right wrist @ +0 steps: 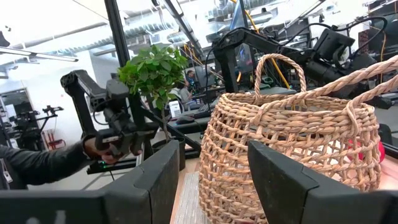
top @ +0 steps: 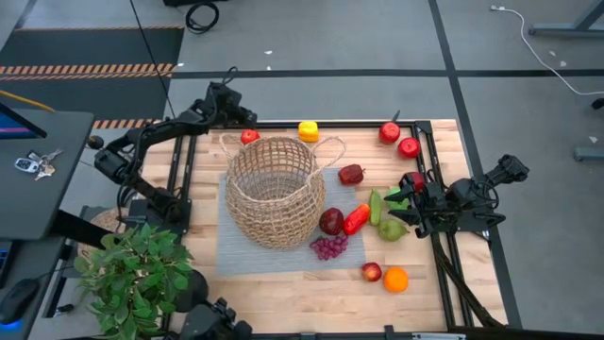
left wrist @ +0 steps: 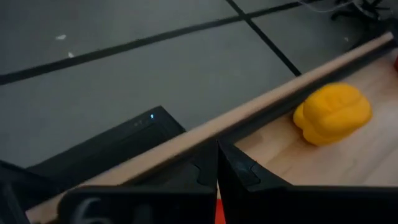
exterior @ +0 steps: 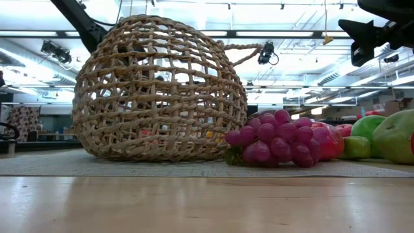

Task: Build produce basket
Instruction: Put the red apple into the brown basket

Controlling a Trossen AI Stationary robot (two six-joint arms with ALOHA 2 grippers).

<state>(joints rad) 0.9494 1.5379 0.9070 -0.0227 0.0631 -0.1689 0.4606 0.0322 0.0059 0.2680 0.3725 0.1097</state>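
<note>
Basket upright, both grippers hovering at the produce

Nearest, an orange (top: 395, 279) and the grapes (top: 328, 247). Next, the basket (top: 274, 192) standing on the grey mat (top: 232, 253). Beside it the right gripper (top: 395, 204) hangs over the green pears (top: 391, 228), fingers slightly parted, nothing between them. At the far edge the left gripper (top: 247, 121) is pressed together just by a red apple (top: 249, 137), near the yellow pepper (top: 309, 131).

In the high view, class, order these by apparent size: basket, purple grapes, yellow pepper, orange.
1. basket
2. purple grapes
3. orange and yellow pepper: they look alike, so unranked.
</note>
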